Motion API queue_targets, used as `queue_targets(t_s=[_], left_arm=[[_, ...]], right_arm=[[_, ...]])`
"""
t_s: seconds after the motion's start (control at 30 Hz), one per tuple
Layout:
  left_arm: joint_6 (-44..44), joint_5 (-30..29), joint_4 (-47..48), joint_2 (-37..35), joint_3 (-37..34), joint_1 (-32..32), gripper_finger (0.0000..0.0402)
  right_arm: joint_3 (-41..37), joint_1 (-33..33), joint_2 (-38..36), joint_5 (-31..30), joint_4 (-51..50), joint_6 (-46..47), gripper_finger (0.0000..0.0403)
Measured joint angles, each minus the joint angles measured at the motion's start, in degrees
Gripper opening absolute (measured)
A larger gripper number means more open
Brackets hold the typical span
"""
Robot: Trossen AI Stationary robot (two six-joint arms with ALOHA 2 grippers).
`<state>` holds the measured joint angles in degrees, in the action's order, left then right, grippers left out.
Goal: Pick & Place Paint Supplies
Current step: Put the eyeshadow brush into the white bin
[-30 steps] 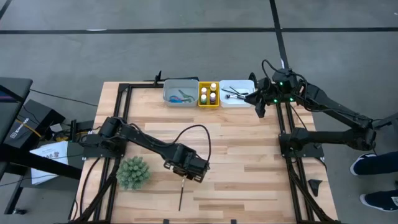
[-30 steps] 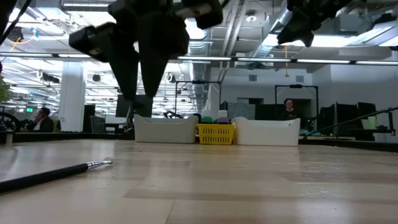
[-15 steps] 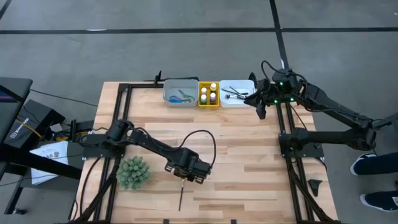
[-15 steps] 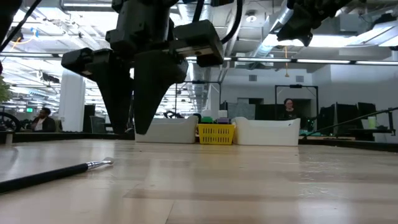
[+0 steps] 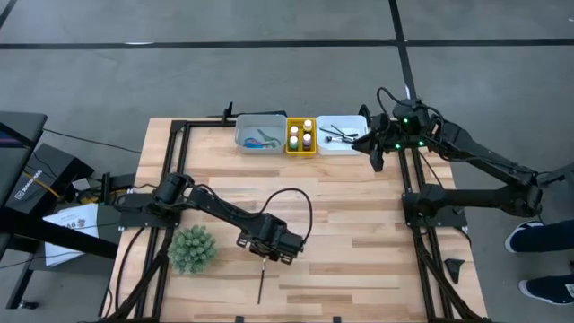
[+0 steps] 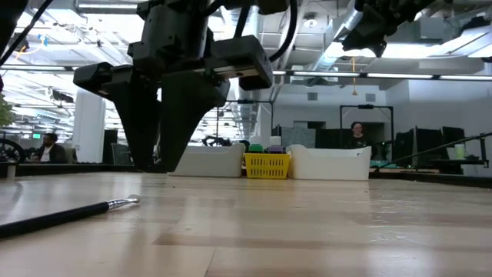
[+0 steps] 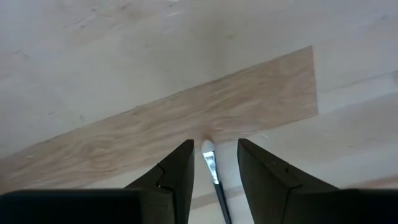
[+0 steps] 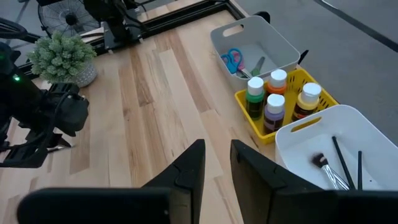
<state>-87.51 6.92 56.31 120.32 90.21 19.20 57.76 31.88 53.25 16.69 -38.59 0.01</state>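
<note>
Most supplies look already sorted at twelve o'clock: scissors in the grey tray [image 5: 261,134], small paint bottles [image 5: 300,135] in the yellow basket [image 8: 323,101], brushes in the white tray [image 5: 343,141]. One thin dark-handled brush [image 5: 260,280] remains on the light wooden surface [image 5: 359,224] at six o'clock. The left tool [image 7: 211,171] hangs low over its bristle end, fingers apart, straddling it ungripped. The right tool [image 8: 216,163] waits near the trays at one o'clock, fingers slightly parted, holding nothing.

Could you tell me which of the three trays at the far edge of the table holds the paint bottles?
The yellow tray, the middle one of the row. The grey tray beside it holds scissors, and the white tray on its other side holds brushes.
</note>
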Motion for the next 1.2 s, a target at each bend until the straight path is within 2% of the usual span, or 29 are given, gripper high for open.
queue_targets(t_s=[0.6, 0.73, 1.2], left_arm=[[-1.5, -0.9, -1.2, 1.8, 0.0, 1.0, 0.0115], [-1.5, 1.0, -2.8, 3.7, 0.1, 1.1, 0.0115], [-1.8, 1.4, -2.0, 3.7, 0.0, 1.7, 0.0115]], right_arm=[[0.0, 0.0, -0.1, 0.0, -0.2, 0.0, 0.0072], [0.0, 0.0, -0.1, 0.0, -0.2, 0.0, 0.0072], [0.0, 0.0, -0.1, 0.0, -0.5, -0.1, 0.0072]])
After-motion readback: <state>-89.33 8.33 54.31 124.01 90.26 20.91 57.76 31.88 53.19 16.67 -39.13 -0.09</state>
